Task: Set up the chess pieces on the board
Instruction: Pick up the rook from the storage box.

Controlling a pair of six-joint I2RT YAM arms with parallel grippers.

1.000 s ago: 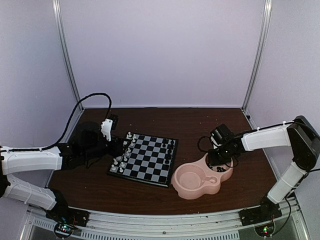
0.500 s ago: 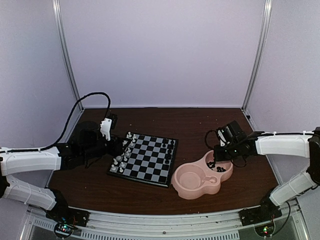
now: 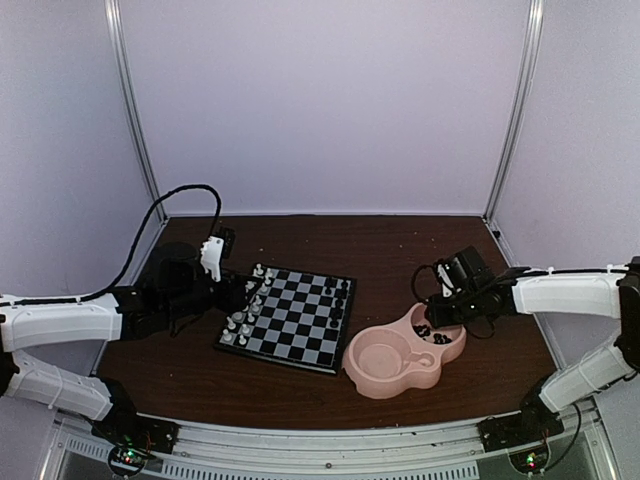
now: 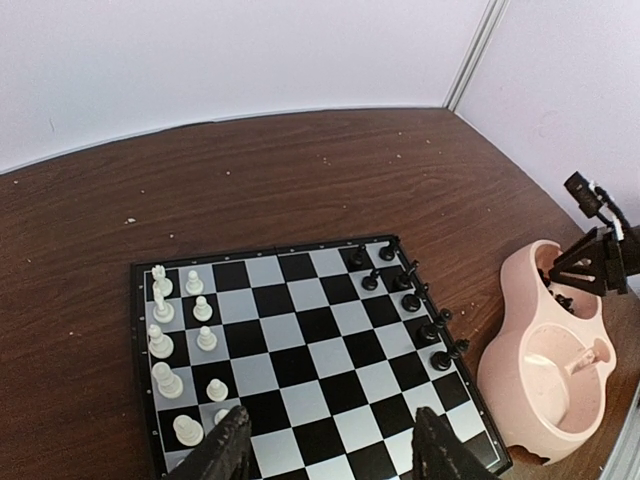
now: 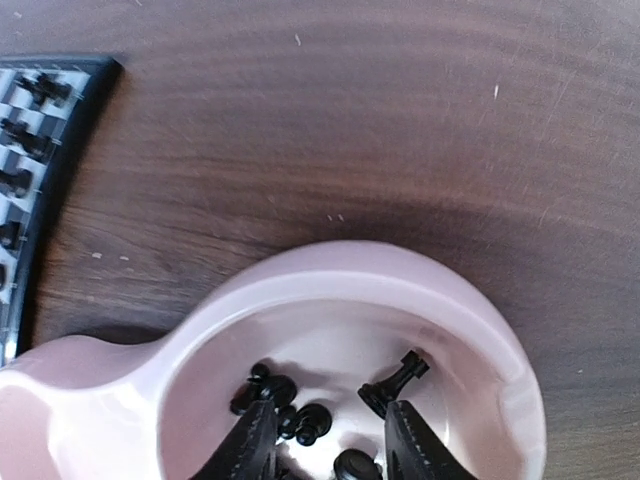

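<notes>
Tiny black plastic chess pieces (image 5: 300, 420) in the pink double-bowl dish (image 5: 350, 270) look light and slippery; pinch one by its stem. Your right end effector (image 5: 328, 412) hangs part-open, empty, above them.

A board (image 4: 310, 362) was patterned in black and pale-grey checks, white chessmen (image 4: 160, 343) at left, black chessmen (image 4: 411, 301) at right, dish (image 4: 520, 352) tinted pink, table (image 4: 300, 180) dark brown.

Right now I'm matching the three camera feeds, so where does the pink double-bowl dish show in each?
Top external: pink dish lower right of centre, just right of the board.
Left wrist: pink dish at the right edge, beside the board.
Right wrist: pink dish fills the bottom half, black pieces inside; board top left.
Shared landmark: the board's edge nearest the dish.
</notes>
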